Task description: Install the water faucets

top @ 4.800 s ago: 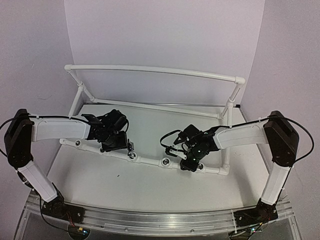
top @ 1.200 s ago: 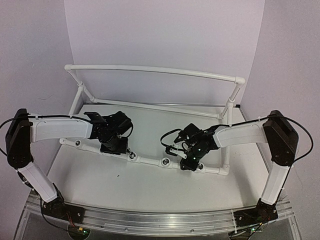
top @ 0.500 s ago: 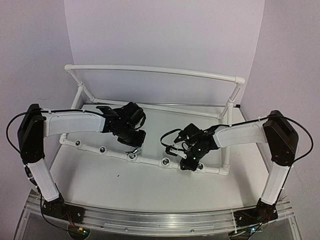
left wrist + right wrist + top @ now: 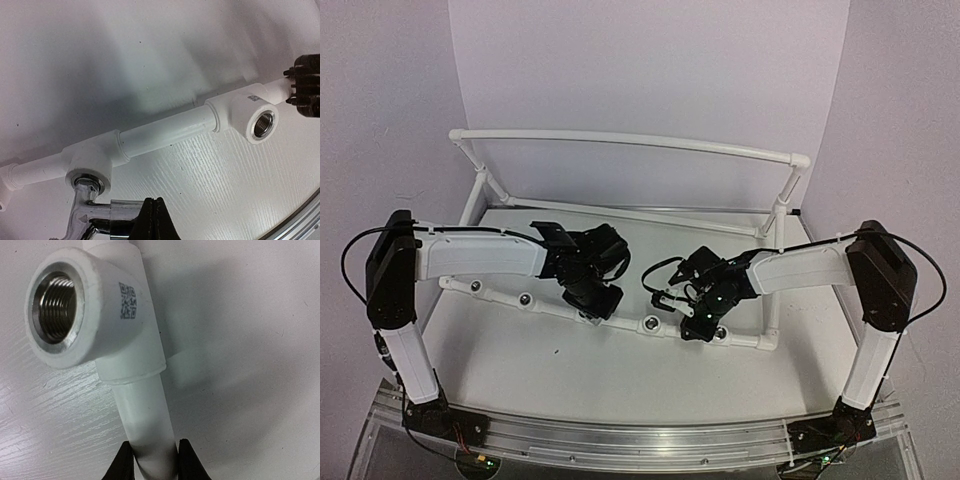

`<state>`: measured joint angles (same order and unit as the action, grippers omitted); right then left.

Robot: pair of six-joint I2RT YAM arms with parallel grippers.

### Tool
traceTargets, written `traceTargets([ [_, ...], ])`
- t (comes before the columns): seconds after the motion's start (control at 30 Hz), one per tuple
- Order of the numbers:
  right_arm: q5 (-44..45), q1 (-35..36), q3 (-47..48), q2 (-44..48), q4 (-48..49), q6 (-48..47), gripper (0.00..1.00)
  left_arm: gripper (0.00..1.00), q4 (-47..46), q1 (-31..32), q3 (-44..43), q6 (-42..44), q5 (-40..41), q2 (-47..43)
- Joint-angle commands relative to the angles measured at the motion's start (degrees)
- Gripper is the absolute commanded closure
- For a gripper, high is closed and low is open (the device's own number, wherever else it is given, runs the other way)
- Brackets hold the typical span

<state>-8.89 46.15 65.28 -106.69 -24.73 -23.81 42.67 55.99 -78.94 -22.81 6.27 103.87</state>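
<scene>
A chrome water faucet (image 4: 92,212) shows at the bottom left of the left wrist view, its round end in the mouth of a white tee socket (image 4: 85,167). My left gripper (image 4: 154,222) is shut beside the faucet's chrome bar. In the top view the left gripper (image 4: 598,297) covers the faucet over the front pipe (image 4: 550,308). My right gripper (image 4: 152,462) is shut on the white pipe (image 4: 145,415) just below a tee with an empty threaded socket (image 4: 56,307). In the top view the right gripper (image 4: 695,325) sits on the front pipe, right of centre.
The white pipe frame has a raised back rail (image 4: 630,140) and side posts (image 4: 780,215). Empty sockets show along the front pipe (image 4: 524,299), (image 4: 649,323), and one in the left wrist view (image 4: 263,125). The aluminium rail (image 4: 640,440) runs along the near edge.
My left gripper has moved slightly right along the front pipe, by the faucet at the socket left of centre. The right arm has not moved.
</scene>
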Motion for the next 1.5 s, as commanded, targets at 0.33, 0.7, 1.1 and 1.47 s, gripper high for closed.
traceTargets([
  [0.33, 2.00, -1.59, 0.00, -3.32, -2.93, 5.18, 0.92, 0.99, 13.68, 0.48, 4.61, -5.59, 9.04, -7.69],
  [0.7, 2.08, -1.59, 0.09, -3.44, -2.93, 5.34, 0.92, 0.99, 11.83, 0.08, 5.87, -7.56, 10.68, -8.62],
  [1.1, 2.01, -1.59, 0.02, -3.38, -2.95, 5.36, 0.92, 0.98, 3.89, 4.75, 5.60, -6.26, 5.54, -7.18],
  [1.47, 2.21, -1.65, -0.24, -3.35, -2.95, 5.36, 0.92, 0.98, 5.75, 3.13, 7.23, -12.83, 10.56, -2.12],
])
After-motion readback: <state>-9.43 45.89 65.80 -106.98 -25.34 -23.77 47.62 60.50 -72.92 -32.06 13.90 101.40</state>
